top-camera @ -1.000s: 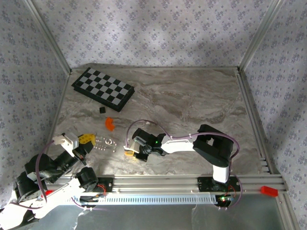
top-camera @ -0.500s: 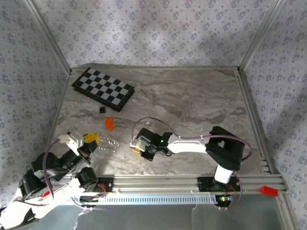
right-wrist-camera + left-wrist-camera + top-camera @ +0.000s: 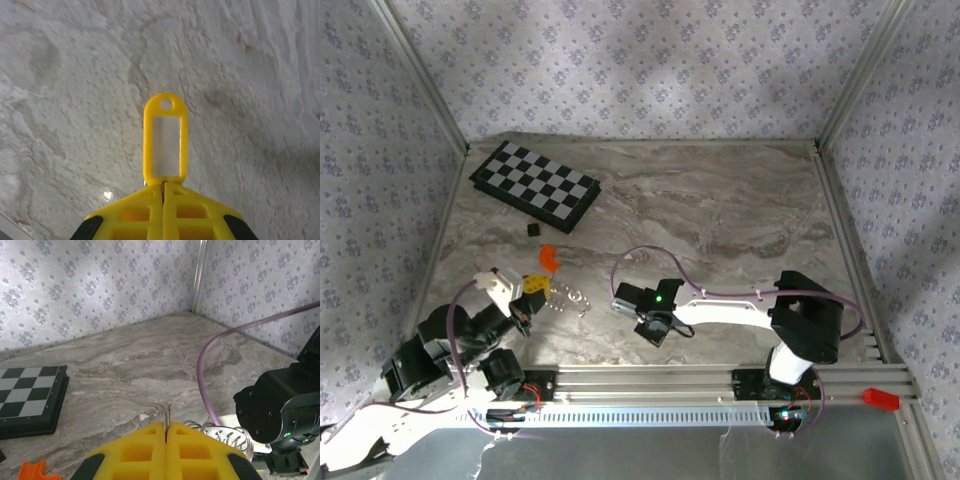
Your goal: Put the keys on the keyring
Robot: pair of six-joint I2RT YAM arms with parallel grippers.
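My right claw is shut tight, its yellow pads pinching the bottom end of the yellow key tag. I hold it by that end, I judge, so that the hole at the other end sticks out free, ready to be threaded. The tag points away from my wrist, with the marbled table behind it; I cannot tell whether it touches the stone.

My left claw is also closed, gripping the thin wire of the keyring edge-on between the pads. The ring's silver pieces fan out just to the right of my fingers. Clamping the wire at one spot probably keeps the loop steady and leaves the rest open to the other arm.

From above, the keyring sits at the tip of my left claw near the front of the table, and my right arm is close beside it, but not touching. The orange piece and the checkerboard lie farther back, out of the way.
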